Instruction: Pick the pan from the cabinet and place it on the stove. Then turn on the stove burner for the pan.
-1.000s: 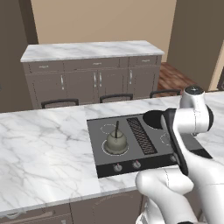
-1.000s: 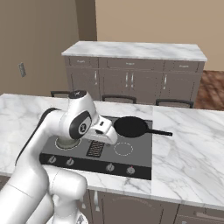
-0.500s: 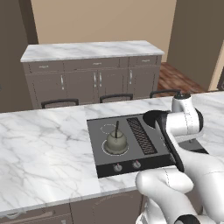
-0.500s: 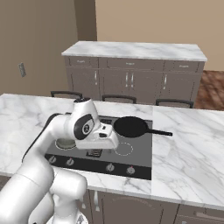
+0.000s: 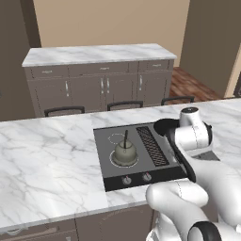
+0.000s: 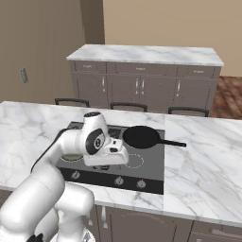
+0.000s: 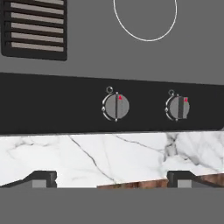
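On the marble island counter (image 6: 203,165), the stove (image 6: 146,171) lies flush in the top, and the pan (image 6: 141,136) sits on its far right burner, handle pointing right over the stove's edge onto the marble. An olive-grey pot (image 5: 124,153) stands on the near left burner. The gripper (image 7: 111,177) hangs above the near edge of the stove, looking down on the control strip; its two fingertips (image 7: 41,178) stand spread wide apart with nothing between them. Below it in the hand view are two round knobs, the left knob (image 7: 117,106) and the right knob (image 7: 178,107), each with a red mark near its top. The slatted grille (image 7: 35,28) and a white ring marking (image 7: 145,19) lie beyond the knobs. Grey base units (image 6: 142,85) with a marble top stand clear of the far wall.
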Available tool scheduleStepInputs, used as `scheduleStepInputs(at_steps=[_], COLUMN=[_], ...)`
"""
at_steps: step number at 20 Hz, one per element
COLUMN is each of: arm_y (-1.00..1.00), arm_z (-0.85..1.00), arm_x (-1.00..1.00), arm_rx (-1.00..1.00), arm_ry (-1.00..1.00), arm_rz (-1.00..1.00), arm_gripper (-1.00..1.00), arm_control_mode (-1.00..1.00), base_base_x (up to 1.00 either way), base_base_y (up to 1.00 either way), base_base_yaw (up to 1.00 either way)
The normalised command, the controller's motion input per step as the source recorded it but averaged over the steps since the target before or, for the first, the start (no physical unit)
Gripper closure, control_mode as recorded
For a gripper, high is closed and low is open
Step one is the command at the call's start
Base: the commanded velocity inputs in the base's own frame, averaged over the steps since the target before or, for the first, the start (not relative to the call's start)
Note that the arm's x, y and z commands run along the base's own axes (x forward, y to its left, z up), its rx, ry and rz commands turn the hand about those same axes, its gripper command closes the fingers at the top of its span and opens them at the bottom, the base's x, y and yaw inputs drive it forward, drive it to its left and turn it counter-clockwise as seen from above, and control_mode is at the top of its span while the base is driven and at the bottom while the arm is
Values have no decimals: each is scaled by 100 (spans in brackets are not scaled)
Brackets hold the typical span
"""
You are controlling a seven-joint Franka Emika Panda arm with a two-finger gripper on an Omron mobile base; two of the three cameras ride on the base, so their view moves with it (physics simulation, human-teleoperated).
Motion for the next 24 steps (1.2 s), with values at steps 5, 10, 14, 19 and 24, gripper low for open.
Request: scheduleStepInputs(at_steps=[5, 10, 14, 19, 24], arm_y=[-2, -17, -28, -17, 0], arm_z=[-24, -19, -22, -21, -18], arm_x=[36, 27, 10, 6, 1], arm_rx=[5, 5, 3, 3, 2], arm_ry=[4, 5, 5, 7, 7], arm_rz=[6, 4, 3, 2, 0], arm_gripper=[-100, -100, -100, -100, -100], arm_control_mode=[-100, -100, -100, -100, -100], base_base_x=[0, 0, 0, 0, 0], base_base_y=[0, 0, 0, 0, 0], base_base_yaw=[0, 0, 0, 0, 0])
